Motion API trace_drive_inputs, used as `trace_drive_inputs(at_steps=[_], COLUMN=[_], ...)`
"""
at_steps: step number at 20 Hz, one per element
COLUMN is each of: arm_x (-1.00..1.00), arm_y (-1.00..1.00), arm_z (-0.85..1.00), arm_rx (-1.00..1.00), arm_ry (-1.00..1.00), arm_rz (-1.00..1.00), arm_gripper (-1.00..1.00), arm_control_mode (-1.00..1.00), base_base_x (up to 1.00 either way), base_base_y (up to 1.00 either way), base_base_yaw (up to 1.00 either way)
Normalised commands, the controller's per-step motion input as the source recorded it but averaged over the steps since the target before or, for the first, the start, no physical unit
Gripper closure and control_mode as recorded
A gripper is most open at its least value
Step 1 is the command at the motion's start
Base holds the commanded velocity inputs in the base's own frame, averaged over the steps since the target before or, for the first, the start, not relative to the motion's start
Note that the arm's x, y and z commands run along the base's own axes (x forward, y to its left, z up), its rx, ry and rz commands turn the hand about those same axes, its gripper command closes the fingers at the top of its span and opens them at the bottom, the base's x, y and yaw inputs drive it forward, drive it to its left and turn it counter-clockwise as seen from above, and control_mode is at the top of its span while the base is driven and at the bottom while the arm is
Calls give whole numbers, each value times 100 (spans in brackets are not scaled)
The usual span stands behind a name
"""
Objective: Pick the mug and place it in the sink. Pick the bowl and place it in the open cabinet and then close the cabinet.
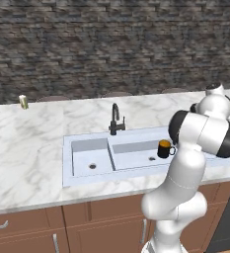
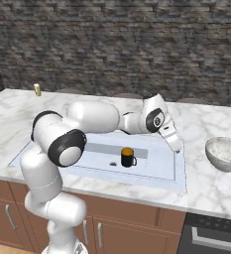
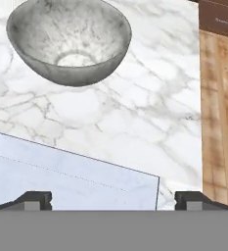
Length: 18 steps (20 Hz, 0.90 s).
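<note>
The black mug [image 2: 128,157] with its orange inside stands upright in the larger right basin of the pale sink [image 2: 47,149], and it is also seen at mug [image 1: 164,148], apart from the gripper. My gripper [image 2: 178,146] hangs over the sink's right rim, open, with nothing between its fingers. In the hand view the gripper [image 3: 114,200] has its tips far apart above the sink corner [image 3: 61,171]. The mottled grey bowl [image 3: 69,41] sits upright on the marble ahead of it, also seen as bowl [image 2: 226,153] to the right of the sink. The wall cabinet is out of view.
A black faucet [image 1: 115,120] rises behind the sink. A tiny yellowish jar [image 1: 23,101] stands far left on the counter [image 1: 27,148]. Brown base cabinets [image 2: 127,233] run below, with a dark oven [image 2: 213,235] at the right. The counter edge [image 3: 199,122] drops to wooden floor.
</note>
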Motion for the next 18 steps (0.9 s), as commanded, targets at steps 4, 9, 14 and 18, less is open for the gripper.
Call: trace_drive_inputs(at_steps=[4,9,14,18], arm_x=[0,0,0,0], arm_y=[-2,-14,-12,-3], arm_z=[1,1,6,0], arm_rx=[0,0,0,-1], arm_ry=[-24,-33,-43,-43], arm_rz=[-53,-47,-45,-43], arm_gripper=[-100,-100,-100,-100], arm_control_mode=[-100,-100,-100,-100], base_base_x=[0,0,0,0], base_base_y=[0,0,0,0], base_base_yaw=[0,0,0,0])
